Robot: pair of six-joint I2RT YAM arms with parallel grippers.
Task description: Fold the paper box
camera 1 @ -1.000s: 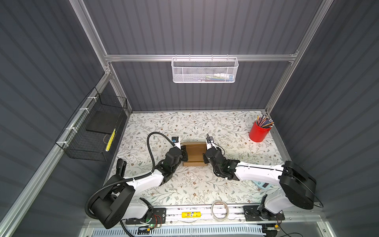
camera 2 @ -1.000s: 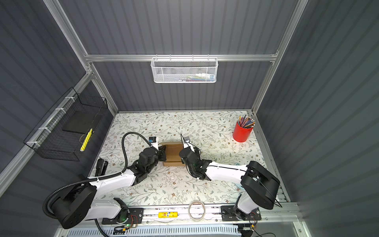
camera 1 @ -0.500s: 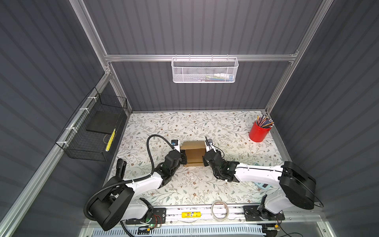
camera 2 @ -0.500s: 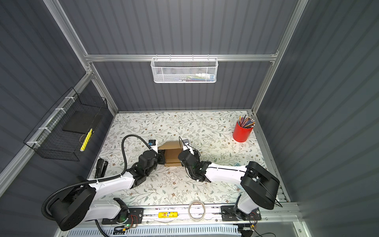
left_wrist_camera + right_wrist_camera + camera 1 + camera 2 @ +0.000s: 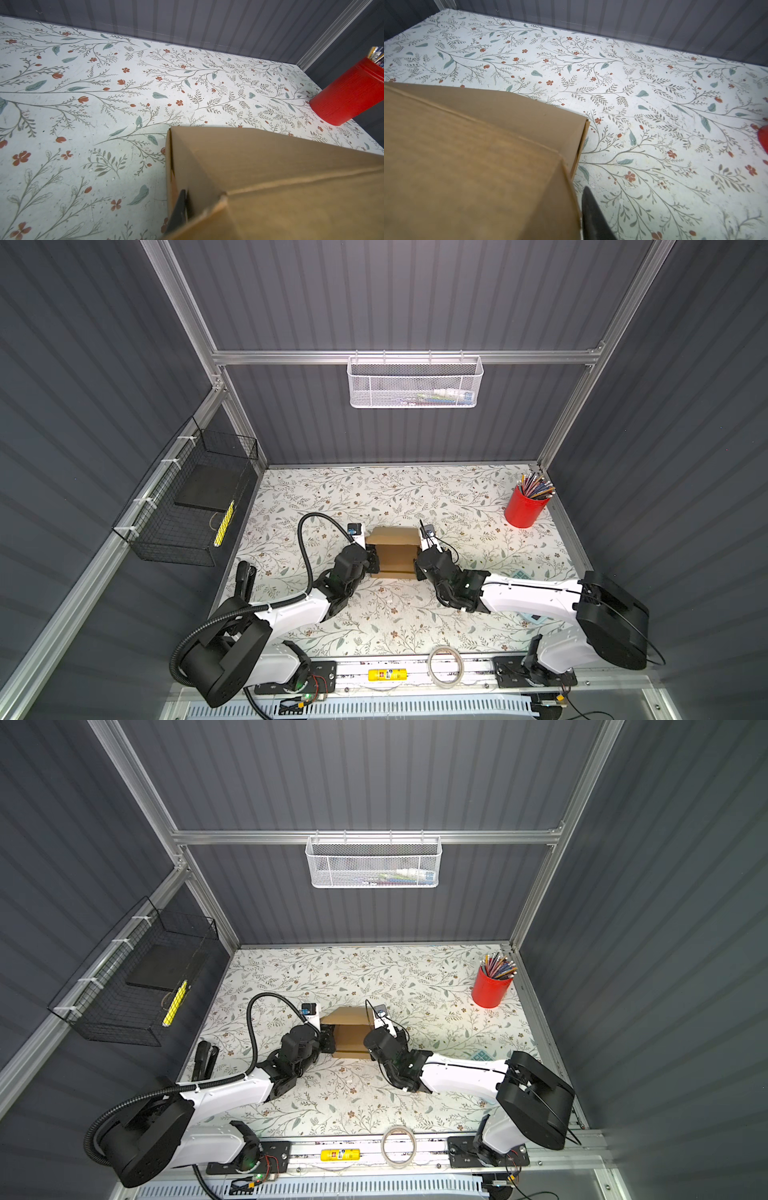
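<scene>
Gently hold the paper box (image 5: 392, 549), near the middle of the surface (image 5: 415, 497), by its side wall, with the left fingers (image 5: 179, 209) narrow and pinched on it as now. Right fingers (image 5: 591, 220): narrow, only one in view, just beside the other wall. Keep hold of the left side and open the right fingers slowly, so no bending or sliding of the box.
</scene>
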